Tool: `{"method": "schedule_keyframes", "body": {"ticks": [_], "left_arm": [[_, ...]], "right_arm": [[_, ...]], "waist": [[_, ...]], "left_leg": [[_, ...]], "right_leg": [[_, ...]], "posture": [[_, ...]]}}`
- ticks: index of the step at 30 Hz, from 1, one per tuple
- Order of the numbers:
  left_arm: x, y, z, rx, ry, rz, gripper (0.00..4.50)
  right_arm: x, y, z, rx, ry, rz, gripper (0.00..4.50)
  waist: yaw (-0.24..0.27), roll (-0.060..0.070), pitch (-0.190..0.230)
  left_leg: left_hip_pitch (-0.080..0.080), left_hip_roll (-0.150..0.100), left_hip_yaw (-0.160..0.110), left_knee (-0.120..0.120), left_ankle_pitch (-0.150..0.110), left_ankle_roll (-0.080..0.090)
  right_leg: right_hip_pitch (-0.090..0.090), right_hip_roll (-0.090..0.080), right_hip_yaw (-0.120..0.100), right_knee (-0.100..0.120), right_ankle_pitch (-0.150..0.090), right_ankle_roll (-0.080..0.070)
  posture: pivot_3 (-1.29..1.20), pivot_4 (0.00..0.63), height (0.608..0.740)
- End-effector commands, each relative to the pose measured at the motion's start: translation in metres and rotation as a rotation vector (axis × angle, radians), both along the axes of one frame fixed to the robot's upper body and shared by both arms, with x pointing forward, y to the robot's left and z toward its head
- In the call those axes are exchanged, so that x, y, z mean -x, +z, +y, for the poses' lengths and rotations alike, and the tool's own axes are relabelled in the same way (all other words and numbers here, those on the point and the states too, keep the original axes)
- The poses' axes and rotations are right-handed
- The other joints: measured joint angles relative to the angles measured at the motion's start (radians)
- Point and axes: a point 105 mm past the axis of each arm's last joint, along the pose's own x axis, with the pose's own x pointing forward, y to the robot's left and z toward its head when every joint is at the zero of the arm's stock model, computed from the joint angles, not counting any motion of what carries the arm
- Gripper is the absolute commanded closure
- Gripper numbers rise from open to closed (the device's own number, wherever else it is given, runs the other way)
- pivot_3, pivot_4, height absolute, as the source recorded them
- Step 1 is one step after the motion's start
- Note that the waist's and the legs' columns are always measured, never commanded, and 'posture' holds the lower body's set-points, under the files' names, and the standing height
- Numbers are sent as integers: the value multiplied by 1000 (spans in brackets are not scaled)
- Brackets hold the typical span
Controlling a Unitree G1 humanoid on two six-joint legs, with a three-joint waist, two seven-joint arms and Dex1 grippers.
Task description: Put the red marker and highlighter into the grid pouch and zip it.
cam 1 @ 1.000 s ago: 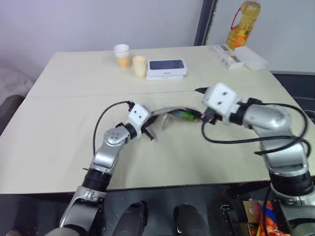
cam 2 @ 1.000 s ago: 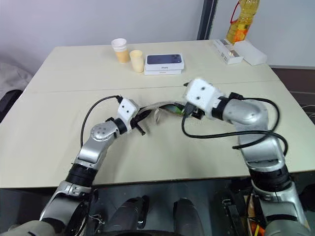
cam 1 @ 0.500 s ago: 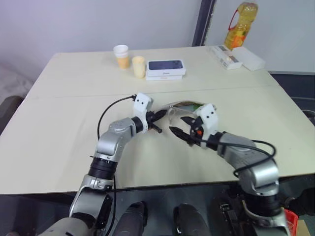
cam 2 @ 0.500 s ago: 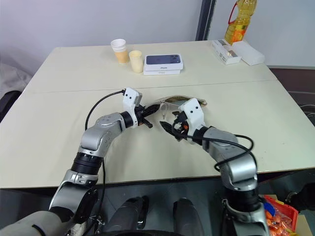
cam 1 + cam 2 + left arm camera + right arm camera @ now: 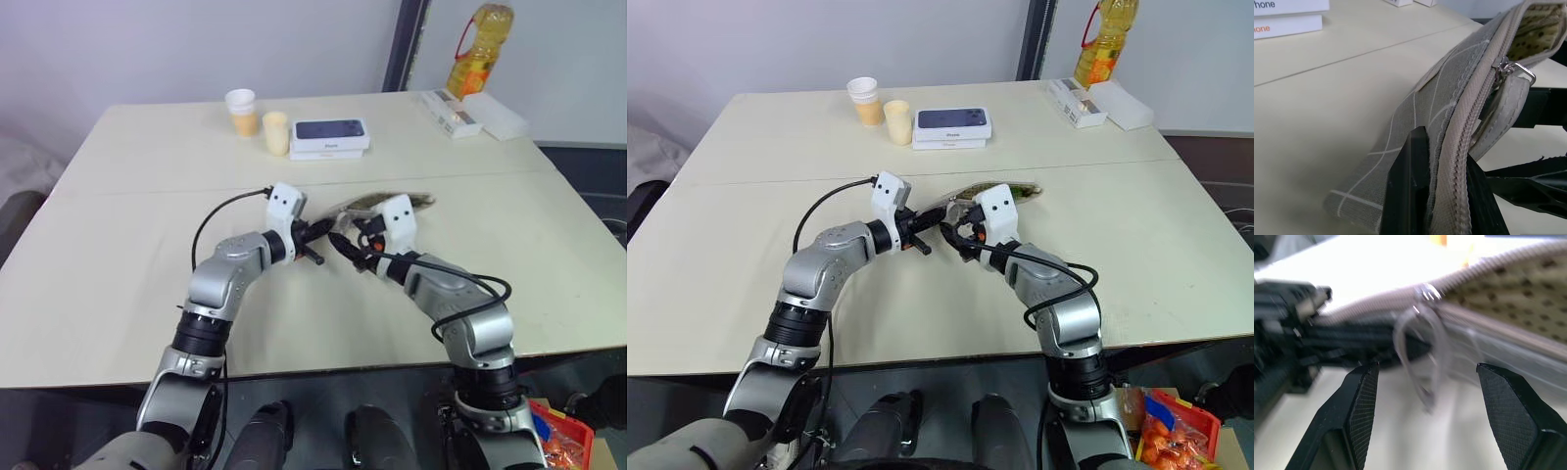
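The grid pouch [image 5: 380, 203] lies mid-table, its near end lifted off the surface. My left gripper [image 5: 1444, 169] is shut on that end, pinching the fabric and zipper edge. The pouch mouth is open, showing a dotted lining [image 5: 1528, 289]. A grey zipper pull loop [image 5: 1422, 352] hangs at the slider [image 5: 1501, 66]. My right gripper [image 5: 1427, 369] is open, its two fingers spread either side of the loop without touching it. From the head views, the right gripper [image 5: 348, 245] faces the left gripper [image 5: 313, 242] closely. The red marker and the highlighter are hidden.
At the back of the table [image 5: 118, 294] stand two paper cups [image 5: 242, 110] [image 5: 277, 132] and a dark phone box [image 5: 331, 134]. White boxes [image 5: 470, 113] and a yellow oil bottle [image 5: 474, 61] sit at the far right corner.
My right arm dropped from above the pouch and swung in towards the left gripper, rolling so its open fingers face the zipper pull. The left wrist rolled, keeping its grip.
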Motion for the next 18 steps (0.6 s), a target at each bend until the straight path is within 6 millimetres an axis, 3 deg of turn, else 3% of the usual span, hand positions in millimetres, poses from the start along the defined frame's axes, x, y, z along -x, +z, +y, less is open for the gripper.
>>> {"method": "schedule_keyframes", "body": {"ticks": [1, 3, 7, 8, 18], "left_arm": [[5, 11, -5, 23, -21, -41, 4500], [5, 11, -5, 22, -17, -43, 4500], [3, 11, -2, 21, -4, -47, 4500], [3, 11, -2, 18, 1, -48, 4500], [-10, 13, 13, -12, 82, -135, 4500]], "right_arm": [[-1, 14, 5, -51, 13, -38, 1477], [-1, 14, 7, -57, 20, -33, 2029], [-2, 14, 5, -59, 11, -27, 4106], [-3, 14, 3, -63, 1, -26, 4443], [-5, 23, -18, -114, -75, -35, 4443]], "waist": [[0, 0, 0], [0, 0, 0], [-1, 0, 0], [-1, 0, 0], [0, 0, 0]], "left_leg": [[0, 0, 0, 0, 0, 0], [0, 0, 0, 0, 0, 0], [0, 0, 0, 0, 0, 0], [0, 0, 0, 0, 0, 0], [0, 0, 0, -1, 0, 0]], "right_leg": [[0, 0, 0, 0, 0, 0], [0, 0, 0, 0, 0, 0], [0, 0, 0, 0, 0, 0], [0, 0, 0, 0, 0, 0], [-1, -1, 0, 0, 0, 0]], "posture": [[0, 150, 740], [0, 150, 740], [0, 150, 740], [0, 150, 740], [0, 150, 740]]}}
